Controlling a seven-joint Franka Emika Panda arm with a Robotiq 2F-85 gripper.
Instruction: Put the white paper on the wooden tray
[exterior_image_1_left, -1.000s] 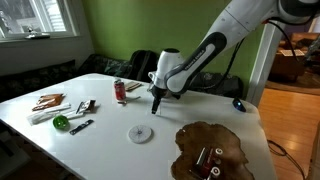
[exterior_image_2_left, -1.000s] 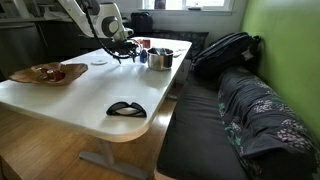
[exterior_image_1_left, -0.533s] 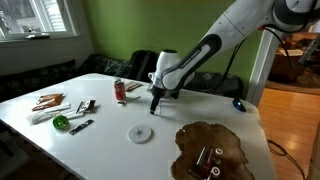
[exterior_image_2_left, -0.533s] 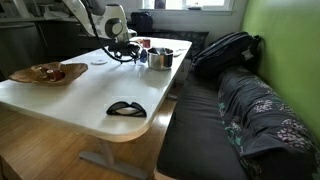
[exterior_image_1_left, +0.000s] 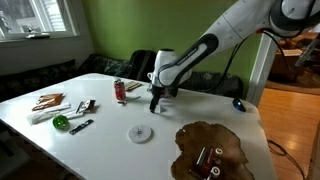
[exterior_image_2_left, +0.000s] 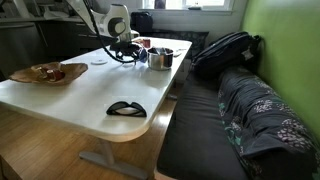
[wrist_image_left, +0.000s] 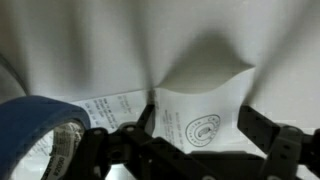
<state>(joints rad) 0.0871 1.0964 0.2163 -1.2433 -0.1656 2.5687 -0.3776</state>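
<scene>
White paper (wrist_image_left: 205, 95), one sheet with a round printed stamp, stands bowed between the claw's (wrist_image_left: 197, 122) two dark fingers (wrist_image_left: 265, 135). Whether they pinch it or merely flank it, I cannot tell. One other printed slip (wrist_image_left: 112, 104) lies just beside the claw. One wooden tray (exterior_image_1_left: 200, 133) lies well apart from the claw in an exterior view.

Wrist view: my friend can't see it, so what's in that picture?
A white paper with a round printed stamp lies buckled on the white table, one edge lifted, between the black fingers of the gripper at the bottom. Part of a blue rounded object shows at the lower left.
</scene>
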